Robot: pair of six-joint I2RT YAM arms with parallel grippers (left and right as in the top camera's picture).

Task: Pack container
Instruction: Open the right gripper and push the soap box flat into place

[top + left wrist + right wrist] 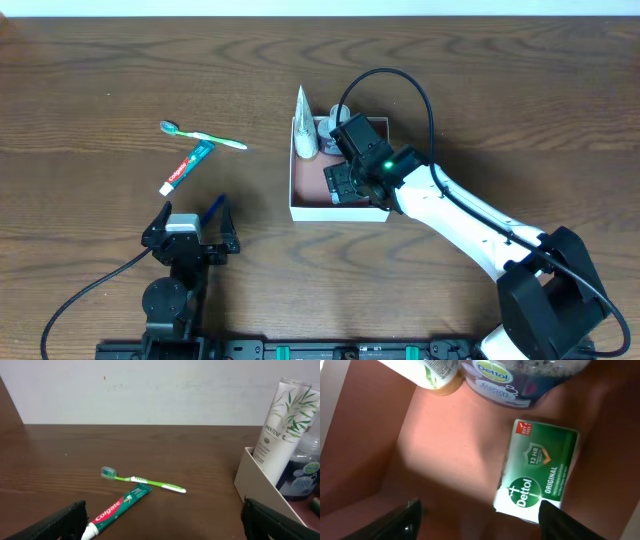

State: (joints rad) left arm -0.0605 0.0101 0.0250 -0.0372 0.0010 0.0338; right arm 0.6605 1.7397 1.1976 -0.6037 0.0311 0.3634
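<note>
The container (335, 212), a shallow white-walled box with a pinkish-brown floor (445, 450), sits at mid-table. A white Pantene tube (303, 125) and a Dettol bottle (326, 135) lean in its far left corner. My right gripper (345, 182) reaches down inside it, open (480, 515). A green Dettol soap box (540, 470) lies flat on the floor by the right finger. My left gripper (193, 215) stands open near the front edge, with nothing between its fingers (165, 527).
A Colgate toothpaste tube (186, 168) (120, 507) and a green toothbrush (205, 135) (142, 480) lie on the wood table left of the container, just beyond the left gripper. The container's left wall (260, 485) shows at the right of the left wrist view.
</note>
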